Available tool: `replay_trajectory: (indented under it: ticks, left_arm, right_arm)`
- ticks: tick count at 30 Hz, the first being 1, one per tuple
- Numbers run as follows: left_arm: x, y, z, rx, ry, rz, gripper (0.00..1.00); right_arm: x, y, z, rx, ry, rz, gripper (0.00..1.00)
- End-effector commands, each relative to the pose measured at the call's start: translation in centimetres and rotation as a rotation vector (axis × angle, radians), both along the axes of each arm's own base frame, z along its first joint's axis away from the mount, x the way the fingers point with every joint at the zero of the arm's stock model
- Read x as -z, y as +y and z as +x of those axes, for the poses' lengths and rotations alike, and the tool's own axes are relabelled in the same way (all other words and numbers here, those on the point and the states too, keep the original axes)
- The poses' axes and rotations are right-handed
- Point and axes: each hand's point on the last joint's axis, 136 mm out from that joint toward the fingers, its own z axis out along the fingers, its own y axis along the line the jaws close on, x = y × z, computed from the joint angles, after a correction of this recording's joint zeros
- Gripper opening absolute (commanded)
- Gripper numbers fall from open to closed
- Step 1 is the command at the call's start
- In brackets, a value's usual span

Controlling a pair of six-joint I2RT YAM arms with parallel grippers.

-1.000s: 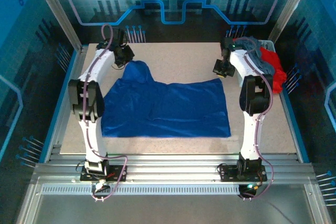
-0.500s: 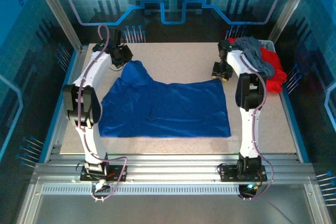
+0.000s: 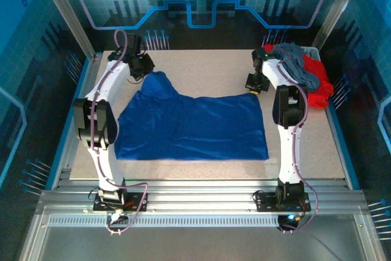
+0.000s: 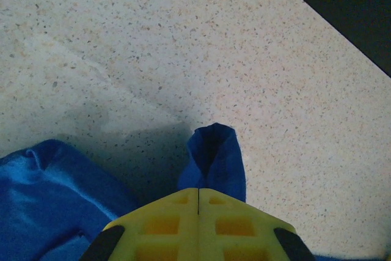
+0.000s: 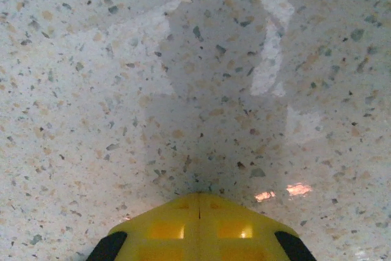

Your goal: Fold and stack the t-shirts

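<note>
The royal-blue t-shirt lies spread across the middle of the table, its far left part pulled up into a peak. My left gripper is at that peak, shut on a pinch of the shirt. In the left wrist view a fold of blue cloth sticks out past the closed yellow fingertips, well above the table. My right gripper hovers just beyond the shirt's far right corner. It is shut over bare speckled table, with no cloth between its fingers. The slate-grey tee and red tees are heaped at the far right.
The heap of grey and red cloth sits in a bin at the table's far right edge, close behind my right arm. Bare speckled tabletop stretches between the two grippers at the back. A blue rim runs along the table's sides.
My right gripper has come down toward the table, close by the shirt's corner. The left arm's elbow swung outward to the left; its gripper kept hold of the cloth.
</note>
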Motion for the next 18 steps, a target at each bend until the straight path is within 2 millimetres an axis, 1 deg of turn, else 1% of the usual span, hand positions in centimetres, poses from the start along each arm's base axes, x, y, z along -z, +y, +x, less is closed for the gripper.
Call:
replay_trajectory:
  ticks: [1, 2, 3, 4, 6, 9, 14, 18]
  left_arm:
    - [-2.6, 0.2, -1.5, 0.001, -0.03, 0.008, 0.0]
    - [-2.8, 0.4, -1.9, -0.002, -0.027, 0.013, 0.0]
    - [-3.2, 0.5, -2.3, -0.004, -0.03, 0.018, 0.0]
    - [-3.3, 0.6, -2.9, -0.007, -0.027, 0.02, 0.0]
    - [-3.7, 0.8, -4.0, -0.012, -0.025, 0.025, 0.0]
    - [-4.4, 1.2, -6.4, -0.023, -0.019, 0.044, 0.0]
    - [-5.2, 2.0, -10.9, -0.04, -0.005, 0.071, 0.0]
    - [-5.3, 2.8, -15.5, -0.063, 0.022, 0.095, 0.0]
  right_arm:
    - [-3.0, 0.5, -0.3, -0.012, -0.053, -0.01, 0.0]
    - [-3.1, 0.6, -0.4, -0.016, -0.056, -0.011, 0.0]
    - [-4.8, 0.8, -0.4, -0.023, -0.09, -0.009, 0.0]
    - [-5.4, 0.9, -0.6, -0.028, -0.103, -0.012, 0.0]
    - [-6.5, 1.1, -1.1, -0.042, -0.12, -0.016, 0.0]
    - [-7.6, 1.1, -2.2, -0.055, -0.138, -0.019, 0.0]
    - [-8.2, 1.4, -4.5, -0.076, -0.137, -0.025, 0.0]
    - [-8.7, 1.3, -7.3, -0.075, -0.131, -0.042, 0.0]
